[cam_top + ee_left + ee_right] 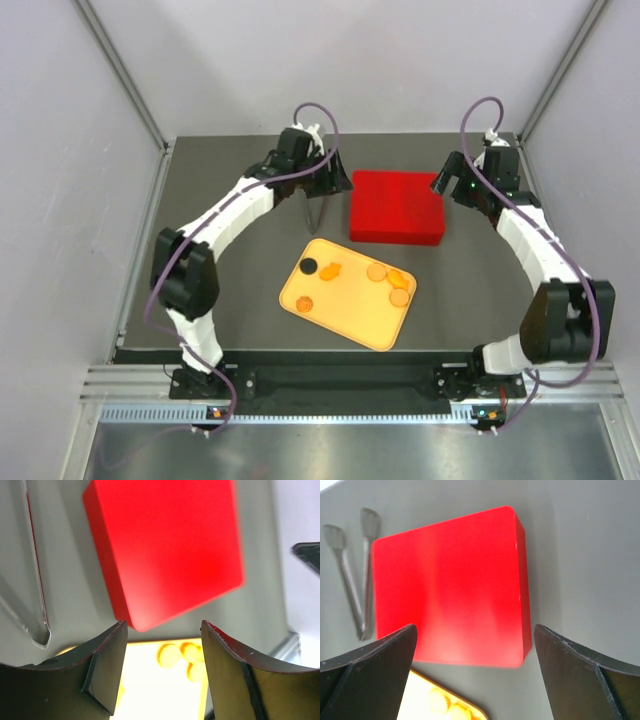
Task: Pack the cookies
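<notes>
Dark table [200, 300] is flanked by the left gripper [162, 630] and right gripper [475, 630] — the left part open, the right spread wide, nothing grasped.
Cookies [385, 275] — several orange, one black — are scattered on an orange tray [340, 320]; a red box [396, 207] is set just behind it, tongs [315, 212] laid beside.

The top view is bright and sharp, with soft shadows. In both wrist views the flat red box [165, 550] looks a bit blurry and shiny, and the orange plastic tray [150, 690] glows too bright.
</notes>
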Controlling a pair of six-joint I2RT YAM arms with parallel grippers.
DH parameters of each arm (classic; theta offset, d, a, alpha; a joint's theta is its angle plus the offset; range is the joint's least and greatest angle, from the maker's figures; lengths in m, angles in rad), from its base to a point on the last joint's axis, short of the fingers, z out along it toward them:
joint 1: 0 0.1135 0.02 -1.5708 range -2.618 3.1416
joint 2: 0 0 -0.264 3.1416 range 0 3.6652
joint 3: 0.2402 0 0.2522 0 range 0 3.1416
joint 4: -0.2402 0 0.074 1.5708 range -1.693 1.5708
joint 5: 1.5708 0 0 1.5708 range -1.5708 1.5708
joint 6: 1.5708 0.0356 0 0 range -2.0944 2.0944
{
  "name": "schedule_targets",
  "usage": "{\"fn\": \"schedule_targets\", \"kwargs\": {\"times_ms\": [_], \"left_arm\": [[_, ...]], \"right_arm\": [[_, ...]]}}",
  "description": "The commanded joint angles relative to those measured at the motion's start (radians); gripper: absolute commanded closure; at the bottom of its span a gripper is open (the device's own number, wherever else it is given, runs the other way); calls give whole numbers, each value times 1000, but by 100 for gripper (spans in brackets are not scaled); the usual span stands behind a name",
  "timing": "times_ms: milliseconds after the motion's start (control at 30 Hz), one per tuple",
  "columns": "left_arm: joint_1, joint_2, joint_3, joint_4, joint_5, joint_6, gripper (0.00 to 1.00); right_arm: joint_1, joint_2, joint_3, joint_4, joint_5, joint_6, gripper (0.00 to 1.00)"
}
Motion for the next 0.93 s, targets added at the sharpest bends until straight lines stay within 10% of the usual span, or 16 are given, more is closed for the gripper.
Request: {"fn": "schedule_targets", "kwargs": {"times_ms": [0, 533, 900], "left_arm": [[0, -159, -82, 20, -14, 34, 35], [0, -745, -569, 20, -143, 138, 32], [0, -819, -646, 38, -151, 126, 31]], "right_arm": [[38, -160, -56, 9, 52, -16, 0], [281, -625, -297, -40, 198, -4, 0], [281, -656, -280, -62, 209, -32, 0]]}}
